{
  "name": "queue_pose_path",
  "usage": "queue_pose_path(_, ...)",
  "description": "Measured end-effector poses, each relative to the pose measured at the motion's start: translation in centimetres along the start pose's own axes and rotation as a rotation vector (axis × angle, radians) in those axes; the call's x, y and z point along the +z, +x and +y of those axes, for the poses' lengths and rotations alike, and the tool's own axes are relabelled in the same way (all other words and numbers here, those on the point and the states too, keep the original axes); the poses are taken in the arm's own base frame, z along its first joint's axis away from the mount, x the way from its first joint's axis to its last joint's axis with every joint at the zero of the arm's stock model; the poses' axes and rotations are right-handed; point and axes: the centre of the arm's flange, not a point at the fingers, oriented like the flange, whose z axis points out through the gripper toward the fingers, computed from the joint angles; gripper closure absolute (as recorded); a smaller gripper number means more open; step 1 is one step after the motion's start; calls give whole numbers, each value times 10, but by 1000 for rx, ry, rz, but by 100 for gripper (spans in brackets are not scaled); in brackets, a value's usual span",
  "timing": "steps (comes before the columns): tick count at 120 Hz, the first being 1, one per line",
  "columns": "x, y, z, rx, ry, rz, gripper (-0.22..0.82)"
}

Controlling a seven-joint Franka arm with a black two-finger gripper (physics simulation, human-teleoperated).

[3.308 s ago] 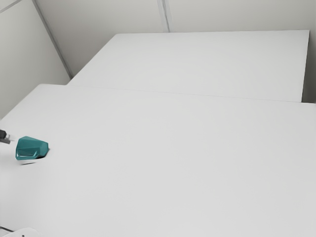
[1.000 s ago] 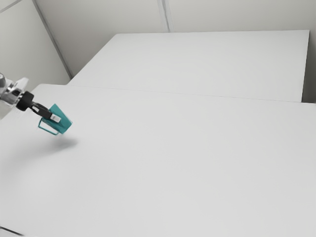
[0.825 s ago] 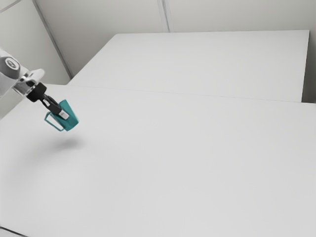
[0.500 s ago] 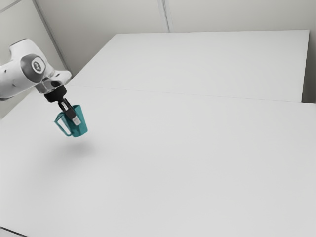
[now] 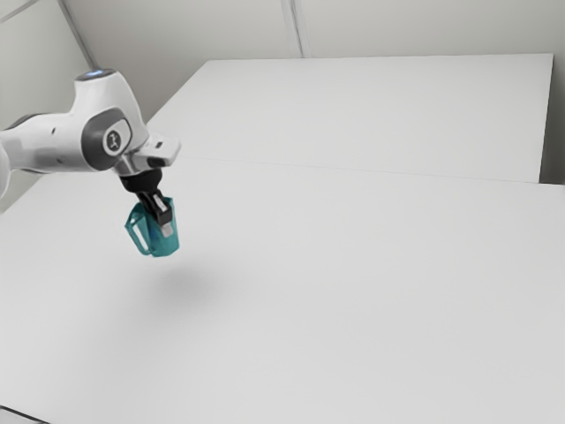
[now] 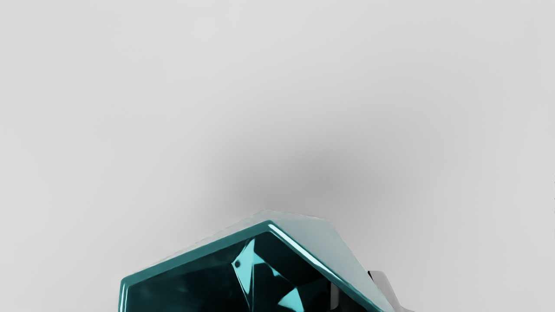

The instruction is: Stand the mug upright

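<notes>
In the exterior view my gripper [image 5: 165, 226] points down at the left side of the table, shut on the wall of the teal mug [image 5: 161, 247]. The mug hangs above the tabletop, nearly upright with a slight tilt, its opening up and its handle toward the exterior view's left. The wrist view looks into the open, angular mug [image 6: 195, 252]. There the gripper [image 6: 357, 291] has one fingertip inside the mug and the other outside, pinching the wall between them. The rest of the mug runs past the view's edge.
The white table [image 5: 335, 300] lies beneath the mug, with a soft shadow on it. Another white surface [image 5: 371, 115] adjoins behind. A dark cable [image 5: 25, 415] shows at the exterior view's lower left corner.
The mug lay on its side on the table at first. It has since been gripped, lifted, carried toward the exterior view's right and turned nearly upright, the arm coming further into view.
</notes>
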Motion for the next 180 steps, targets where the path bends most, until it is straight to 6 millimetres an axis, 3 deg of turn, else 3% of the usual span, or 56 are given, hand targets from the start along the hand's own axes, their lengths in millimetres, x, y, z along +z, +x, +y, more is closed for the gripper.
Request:
queue_pose_path(26, 19, -19, 9, -137, 41, -9, 79)
queue_pose_path(54, 36, -17, 40, -215, 84, -10, 79)
queue_pose_path(80, 54, -16, 52, -308, 96, -15, 79)
queue_pose_path(144, 92, -9, 60, -457, 118, 29, 79)
queue_pose_path(180, 85, -3, 66, -477, 142, 54, 52)
